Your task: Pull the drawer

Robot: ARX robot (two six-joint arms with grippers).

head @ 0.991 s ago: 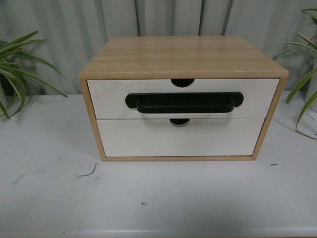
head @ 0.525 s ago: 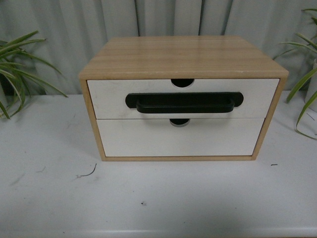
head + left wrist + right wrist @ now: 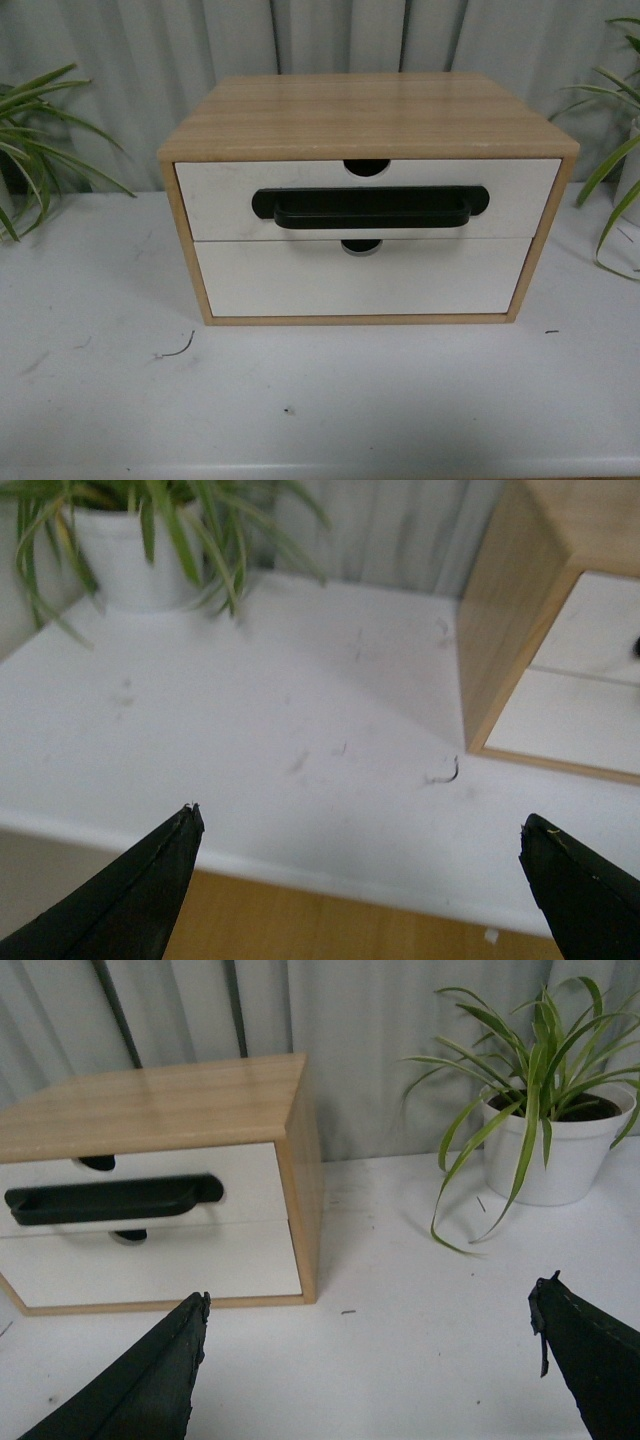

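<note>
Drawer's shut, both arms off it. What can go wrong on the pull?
1. The cabinet stands loose on the table with nothing visibly bracing it, so pulling the handle may drag the whole box instead of opening the drawer.
2. The handle is a low bar close to the white front. The right gripper, jaws wide open, could miss it or slip off.

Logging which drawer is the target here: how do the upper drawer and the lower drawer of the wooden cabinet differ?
The upper drawer carries a long black bar handle; the lower drawer has a plain front with none. The upper drawer sits right under the cabinet top, the lower drawer at its base. Shared: white fronts, a semicircular notch in the top edge, and both look shut.
</note>
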